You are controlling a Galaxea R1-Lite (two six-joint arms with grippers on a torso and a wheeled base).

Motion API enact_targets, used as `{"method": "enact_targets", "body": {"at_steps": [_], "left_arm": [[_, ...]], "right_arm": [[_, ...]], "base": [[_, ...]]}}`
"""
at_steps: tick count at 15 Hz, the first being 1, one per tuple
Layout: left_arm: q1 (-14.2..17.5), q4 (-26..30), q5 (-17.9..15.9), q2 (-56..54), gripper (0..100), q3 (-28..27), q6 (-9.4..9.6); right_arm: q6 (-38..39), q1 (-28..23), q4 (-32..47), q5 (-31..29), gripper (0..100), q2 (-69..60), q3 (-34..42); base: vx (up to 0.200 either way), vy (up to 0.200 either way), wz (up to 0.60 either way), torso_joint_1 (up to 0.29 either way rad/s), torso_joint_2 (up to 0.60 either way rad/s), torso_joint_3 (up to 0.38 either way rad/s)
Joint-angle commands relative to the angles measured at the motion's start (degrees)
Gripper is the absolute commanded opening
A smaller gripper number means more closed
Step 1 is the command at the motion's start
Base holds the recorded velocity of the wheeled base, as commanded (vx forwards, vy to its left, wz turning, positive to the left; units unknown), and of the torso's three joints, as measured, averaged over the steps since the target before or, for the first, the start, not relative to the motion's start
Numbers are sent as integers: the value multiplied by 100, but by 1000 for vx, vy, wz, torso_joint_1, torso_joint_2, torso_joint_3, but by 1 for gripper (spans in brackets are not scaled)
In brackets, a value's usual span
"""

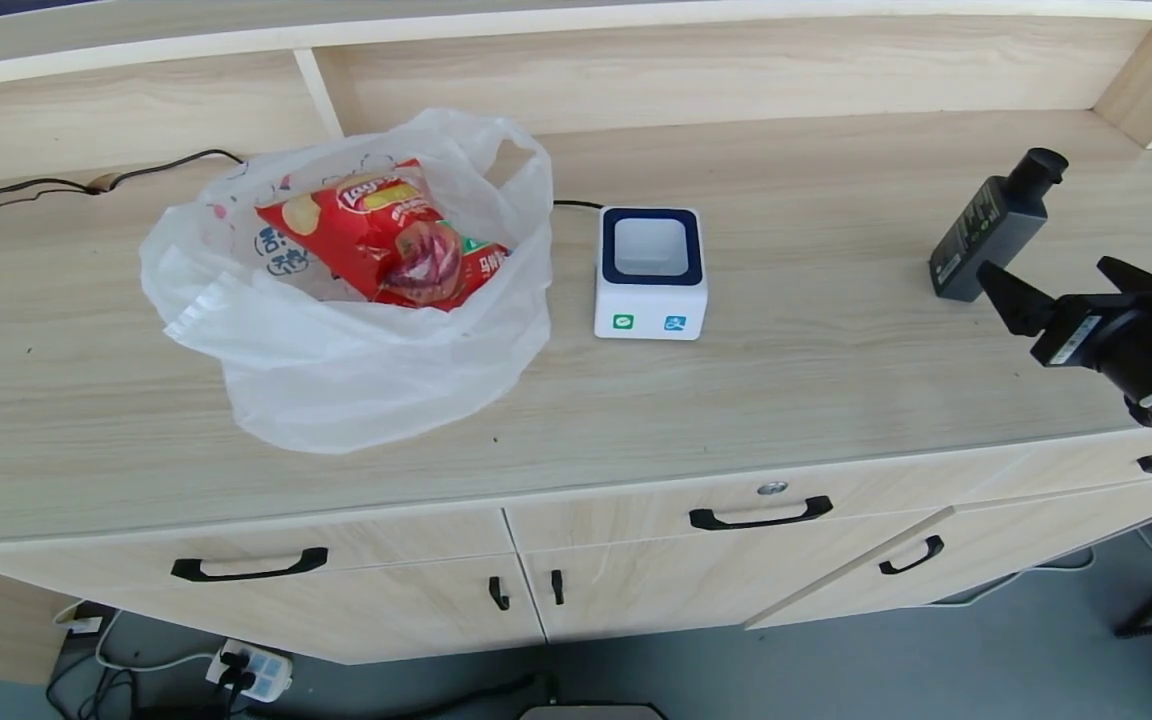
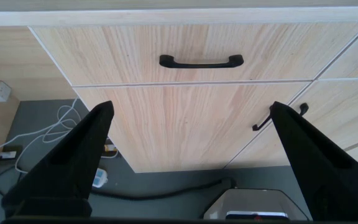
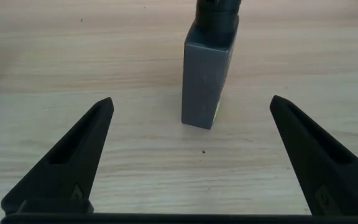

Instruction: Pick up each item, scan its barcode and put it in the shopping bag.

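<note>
A dark grey bottle point(image 1: 994, 222) with a black cap stands on the wooden counter at the far right. My right gripper point(image 1: 1056, 280) stands open just in front of its base, apart from it. In the right wrist view the bottle point(image 3: 208, 76) stands ahead of the gripper point(image 3: 191, 137), centred between the spread fingers. The white scanner point(image 1: 650, 273) with a dark blue rim sits mid-counter. To its left stands the white shopping bag point(image 1: 336, 350), holding a red chip bag point(image 1: 386, 240). My left gripper point(image 2: 191, 137) hangs open in front of the counter, facing the cabinet fronts.
The wooden counter point(image 1: 786, 400) has a raised back shelf point(image 1: 736, 70). A black cable point(image 1: 86, 185) runs along the back left. Drawers with black handles point(image 1: 761, 515) line the cabinet front. A power strip point(image 1: 251, 672) lies on the floor.
</note>
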Motion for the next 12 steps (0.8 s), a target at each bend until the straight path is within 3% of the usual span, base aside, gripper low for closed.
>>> {"method": "enact_targets", "body": {"at_steps": [1,4,12], "left_arm": [[2,-1,1,9,100,0,0],[-7,-1,1,9,100,0,0],[2,-28,1,9,100,0,17]], "right_arm": [[157,65,13,4,100,547,-582],[394,82,224,4,100,995,-1408],[702,12,479,-224,100,1804,-2753]], "base": [[0,0,0,0,0,0],[0,0,0,0,0,0],[0,0,0,0,0,0]]}}
